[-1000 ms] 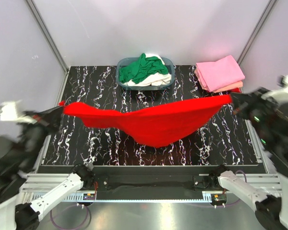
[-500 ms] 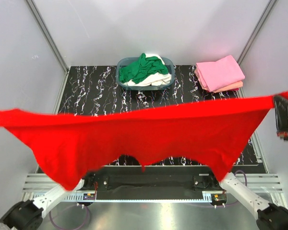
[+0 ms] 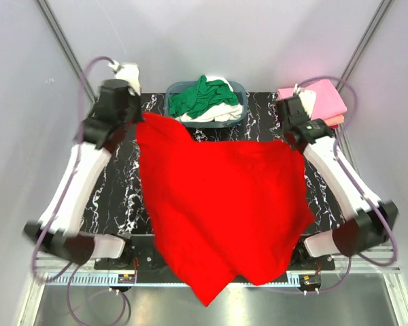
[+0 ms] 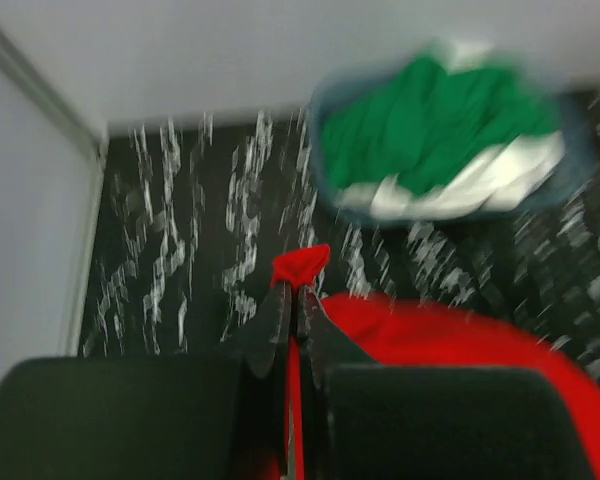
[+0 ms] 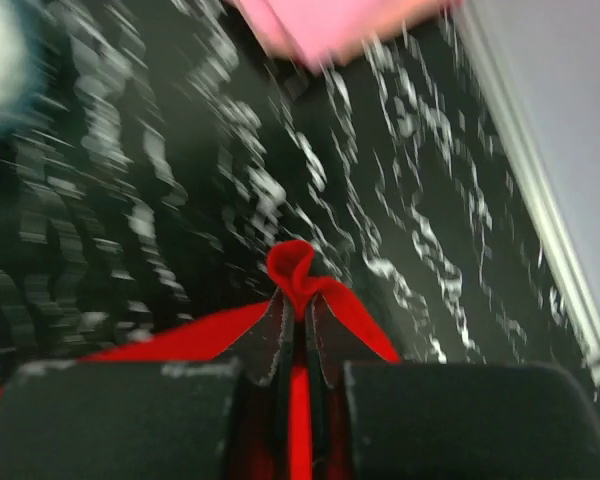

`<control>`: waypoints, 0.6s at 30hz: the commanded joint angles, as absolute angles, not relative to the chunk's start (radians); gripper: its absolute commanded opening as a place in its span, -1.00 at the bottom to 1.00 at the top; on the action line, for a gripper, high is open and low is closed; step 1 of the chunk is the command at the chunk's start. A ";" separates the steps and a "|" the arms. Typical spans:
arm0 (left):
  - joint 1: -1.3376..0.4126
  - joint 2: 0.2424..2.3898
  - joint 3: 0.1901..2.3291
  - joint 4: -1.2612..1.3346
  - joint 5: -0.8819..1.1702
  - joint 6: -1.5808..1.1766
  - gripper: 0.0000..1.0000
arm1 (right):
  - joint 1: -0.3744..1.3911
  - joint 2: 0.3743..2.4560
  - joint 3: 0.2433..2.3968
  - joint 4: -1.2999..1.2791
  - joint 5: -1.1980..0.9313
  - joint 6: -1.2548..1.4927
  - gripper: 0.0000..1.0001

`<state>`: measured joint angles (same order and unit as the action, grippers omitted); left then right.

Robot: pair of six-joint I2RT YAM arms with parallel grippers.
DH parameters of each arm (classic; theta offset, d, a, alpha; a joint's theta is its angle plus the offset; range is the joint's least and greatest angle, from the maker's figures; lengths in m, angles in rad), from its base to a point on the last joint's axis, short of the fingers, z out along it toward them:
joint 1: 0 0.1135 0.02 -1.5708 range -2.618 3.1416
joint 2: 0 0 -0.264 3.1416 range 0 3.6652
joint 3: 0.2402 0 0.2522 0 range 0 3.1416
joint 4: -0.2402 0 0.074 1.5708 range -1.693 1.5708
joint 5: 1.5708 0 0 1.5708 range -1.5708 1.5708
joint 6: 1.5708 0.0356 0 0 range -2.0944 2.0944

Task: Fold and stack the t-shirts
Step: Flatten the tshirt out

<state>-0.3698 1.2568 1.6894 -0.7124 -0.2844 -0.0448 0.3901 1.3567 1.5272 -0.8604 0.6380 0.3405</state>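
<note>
red t-shirt (image 3: 217, 204) hangs spread between the two arms over the middle of the black table (image 3: 122, 197) veined with white, its top edge held up toward the far side and its lower tip reaching past the near edge in the top view. the left gripper (image 3: 140, 117) is clamped tight on one top corner, with a small tuft of red cloth poking out past the fingertips in the left wrist view. the right gripper (image 3: 290, 138) is likewise pinched closed on the other top corner, a red fold sticking up between its fingers. at the back centre of the table a blue-grey basket (image 3: 168, 107) holds a green t-shirt (image 3: 200, 95) heaped over a white t-shirt (image 3: 224, 112). at the far right corner a folded pink t-shirt (image 3: 325, 100) lies on top of a salmon t-shirt (image 3: 336, 121), just beside the right gripper. pale grey walls (image 3: 211, 34) close in the table on three sides, with slanted metal posts (image 3: 62, 42) at the back corners. both wrist views are blurred.
</note>
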 commanded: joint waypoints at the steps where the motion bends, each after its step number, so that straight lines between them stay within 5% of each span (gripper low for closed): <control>1: -0.243 1.364 1.519 -0.588 -0.200 -0.109 -1.00 | 0.281 1.405 1.370 -0.750 0.617 0.460 -1.00; 3: -0.200 1.480 1.549 -0.560 -0.167 -0.129 -1.00 | 0.206 1.494 1.358 -0.707 0.554 0.485 -0.97; 5: -0.184 1.679 1.645 -0.613 -0.154 -0.135 -1.00 | 0.157 1.655 1.413 -0.721 0.496 0.486 -0.71; 6: -0.183 1.750 1.783 -0.652 -0.153 -0.141 -0.99 | 0.150 1.707 1.448 -0.741 0.483 0.485 -0.39; 7: -0.183 1.876 1.863 -0.697 -0.163 -0.155 -0.92 | 0.146 1.792 1.519 -0.761 0.467 0.483 0.44; 9: -0.187 1.968 2.029 -0.817 -0.147 -0.185 -0.63 | 0.144 1.845 1.569 -0.799 0.454 0.476 0.93; 11: -0.199 1.976 2.030 -0.831 -0.169 -0.196 -0.20 | 0.144 1.841 1.574 -0.805 0.442 0.472 0.99; 12: -0.201 1.956 1.970 -0.812 -0.185 -0.208 0.27 | 0.144 1.826 1.540 -0.781 0.430 0.463 0.99; 14: -0.201 1.873 1.901 -0.796 -0.210 -0.221 0.82 | 0.144 1.775 1.510 -0.756 0.403 0.450 0.99; 15: -0.202 1.843 1.823 -0.792 -0.215 -0.230 0.97 | 0.144 1.763 1.499 -0.756 0.396 0.448 0.99; 18: -0.213 1.662 1.629 -0.747 -0.236 -0.250 0.97 | 0.146 1.711 1.427 -0.747 0.339 0.451 0.99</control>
